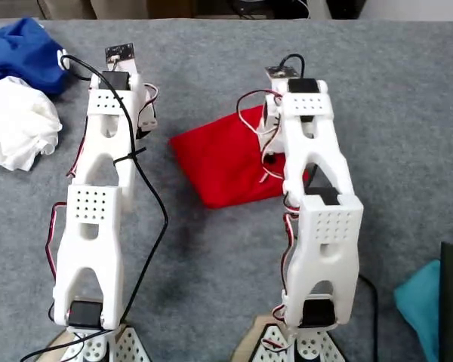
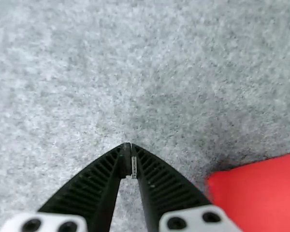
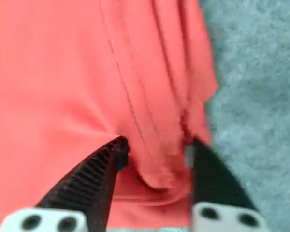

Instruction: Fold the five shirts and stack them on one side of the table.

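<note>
Cloth fills the gap of the right hand [image 3: 157,150], which stands half-parted astride a raised ridge of the red shirt [image 3: 63,72]. Whether the tips are pressing on that ridge I cannot tell. The ridge runs away from the hand, along parallel seams and pleats, close to the shirt's loose edge, with grey tabletop [image 3: 251,72] showing just past it.

The left hand [image 2: 130,154] is closed to a point with nothing in it, hanging over bare tabletop, and a corner of the red shirt lies just beside it. In the high view the shirt is a slanted, roughly four-sided slab between the two arms. Its long axis runs from near the left arm's tip back under the right arm, so the right arm is the one on it.

The fabric looks thin, smooth and limp, and the tabletop covering is a nubbly felt likely to drag on it. Farther out a blue shirt [image 1: 19,49] and a white shirt [image 1: 19,121] lie crumpled and touching on the left arm's far side. A teal shirt [image 1: 419,302] lies well apart beyond the right arm.
</note>
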### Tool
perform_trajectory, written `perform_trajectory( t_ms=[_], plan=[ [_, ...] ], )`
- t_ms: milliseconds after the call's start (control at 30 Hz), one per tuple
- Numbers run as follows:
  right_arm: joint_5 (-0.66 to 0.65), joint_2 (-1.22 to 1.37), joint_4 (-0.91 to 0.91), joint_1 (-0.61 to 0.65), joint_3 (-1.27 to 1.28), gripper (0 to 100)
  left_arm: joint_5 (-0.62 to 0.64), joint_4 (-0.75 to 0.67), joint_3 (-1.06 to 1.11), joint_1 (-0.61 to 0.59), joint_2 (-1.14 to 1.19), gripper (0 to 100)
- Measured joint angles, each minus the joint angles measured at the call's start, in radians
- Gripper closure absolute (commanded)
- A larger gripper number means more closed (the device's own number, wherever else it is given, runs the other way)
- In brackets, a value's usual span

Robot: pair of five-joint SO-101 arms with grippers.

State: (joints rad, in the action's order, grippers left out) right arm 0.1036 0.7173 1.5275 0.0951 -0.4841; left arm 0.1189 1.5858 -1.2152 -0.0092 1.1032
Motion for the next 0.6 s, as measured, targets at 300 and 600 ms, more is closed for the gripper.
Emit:
perform_trajectory(
  t_ms=[300, 600],
  plan=[
    [0.124, 0.000, 0.206, -0.002, -0.226, 72.4, 0.000, 0.000, 0.000, 0.000, 0.000, 98],
    [0.316, -0.048, 0.238, -0.026, -0.262, 72.4, 0.000, 0.000, 0.000, 0.000, 0.000, 98]
  ],
)
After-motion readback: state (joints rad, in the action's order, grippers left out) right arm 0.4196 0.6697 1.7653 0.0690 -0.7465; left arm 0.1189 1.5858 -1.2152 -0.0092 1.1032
